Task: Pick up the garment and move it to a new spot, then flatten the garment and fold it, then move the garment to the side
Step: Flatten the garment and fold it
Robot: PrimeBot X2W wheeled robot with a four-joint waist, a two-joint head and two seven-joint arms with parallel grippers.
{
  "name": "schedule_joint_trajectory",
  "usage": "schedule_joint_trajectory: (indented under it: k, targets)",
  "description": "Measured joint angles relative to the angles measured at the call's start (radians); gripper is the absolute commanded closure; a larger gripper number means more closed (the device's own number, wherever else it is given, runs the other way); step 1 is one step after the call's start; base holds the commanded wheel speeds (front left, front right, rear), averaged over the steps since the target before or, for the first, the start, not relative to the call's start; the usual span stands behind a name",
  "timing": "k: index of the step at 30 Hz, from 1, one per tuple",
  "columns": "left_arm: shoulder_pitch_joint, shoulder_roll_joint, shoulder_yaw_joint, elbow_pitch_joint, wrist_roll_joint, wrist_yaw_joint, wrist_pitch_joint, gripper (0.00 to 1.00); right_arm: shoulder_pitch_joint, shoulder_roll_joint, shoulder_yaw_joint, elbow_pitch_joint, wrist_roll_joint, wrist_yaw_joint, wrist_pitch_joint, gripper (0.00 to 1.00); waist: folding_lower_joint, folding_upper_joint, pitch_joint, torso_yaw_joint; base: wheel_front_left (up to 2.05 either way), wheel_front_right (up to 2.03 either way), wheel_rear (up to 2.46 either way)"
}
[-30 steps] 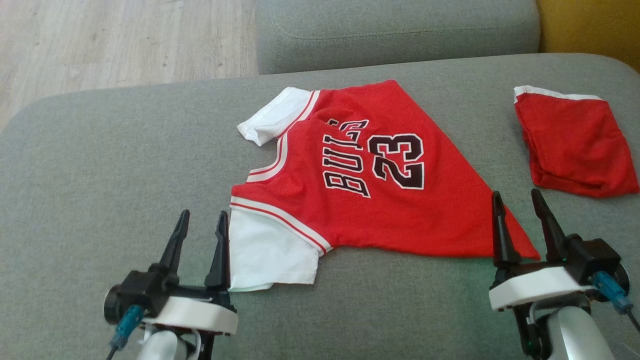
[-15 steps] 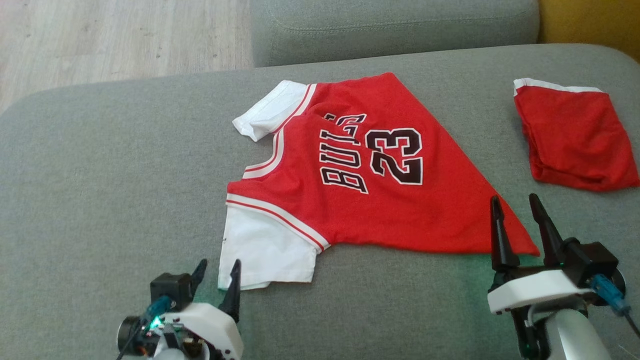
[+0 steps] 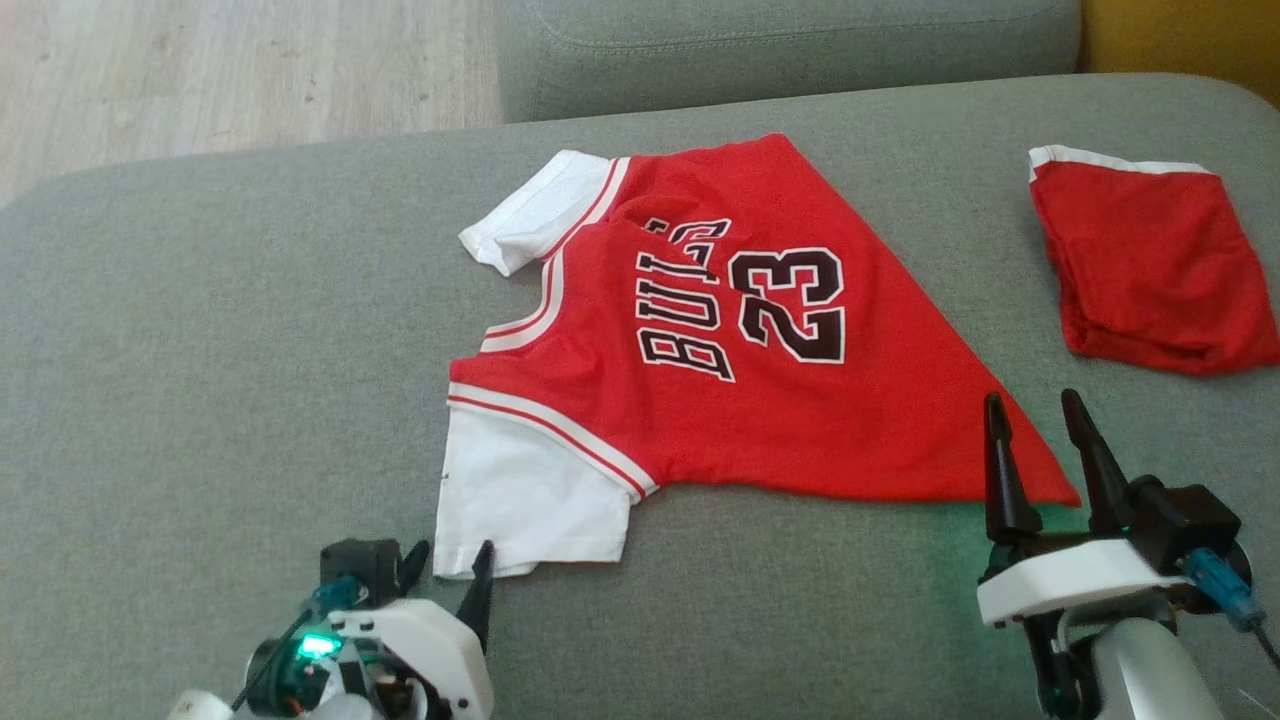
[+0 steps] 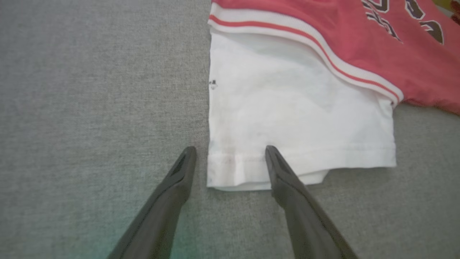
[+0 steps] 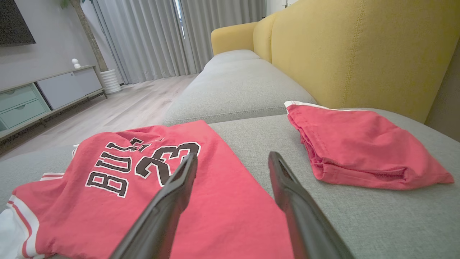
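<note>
the red jersey (image 3: 740,400) lies spread on the grey sofa cushion (image 3: 250,350), its lower hem drawn out to a point. you have your left gripper (image 3: 453,548) low at the white sleeve (image 4: 287,108), jaws wide and straddling its hem corner, seemingly ready to pinch it. your right gripper (image 3: 1031,397) hovers by the pointed red corner, jaws equally wide and empty. the pairing suggests a two-corner lift. the folded red shorts (image 3: 1150,270) sit well apart.
</note>
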State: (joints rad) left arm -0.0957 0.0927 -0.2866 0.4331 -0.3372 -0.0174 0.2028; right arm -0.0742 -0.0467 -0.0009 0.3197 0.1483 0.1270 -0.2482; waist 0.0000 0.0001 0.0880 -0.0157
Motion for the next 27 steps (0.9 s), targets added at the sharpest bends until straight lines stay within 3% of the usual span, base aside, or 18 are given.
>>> schedule_joint_trajectory:
  k: [1, 2, 7, 19, 27]
  targets:
    - [0.0, 0.001, 0.0, -0.004, -0.001, 0.0, 0.004, 0.25, 0.0, 0.0, -0.001, 0.0, 0.0, 0.0, 0.0, 0.0, 0.0, 0.0, 0.002, -0.001, 0.0, 0.0, 0.0]
    - [0.0, 0.004, 0.0, -0.007, -0.001, 0.001, 0.007, 1.0, -0.001, 0.0, -0.001, 0.0, 0.0, 0.0, 0.0, 0.0, 0.0, 0.0, 0.004, -0.003, 0.0, 0.0, 0.0]
    - [0.0, 0.015, 0.001, -0.023, -0.001, 0.009, -0.026, 1.0, -0.001, 0.0, -0.013, 0.015, 0.0, 0.0, 0.0, 0.0, 0.0, 0.0, 0.009, -0.008, 0.0, 0.0, 0.0]
    - [-0.004, 0.008, 0.038, -0.098, -0.008, 0.017, -0.296, 1.0, 0.003, 0.0, -0.072, 0.166, -0.019, 0.0, 0.067, 0.0, 0.0, 0.0, -0.014, -0.021, 0.0, 0.0, 0.0]
    - [-0.004, 0.008, 0.046, -0.098, -0.008, 0.019, -0.362, 1.0, -0.001, 0.0, -0.114, 0.287, 0.023, 0.0, 0.1, 0.0, 0.0, 0.0, -0.025, -0.017, 0.0, 0.0, 0.0]
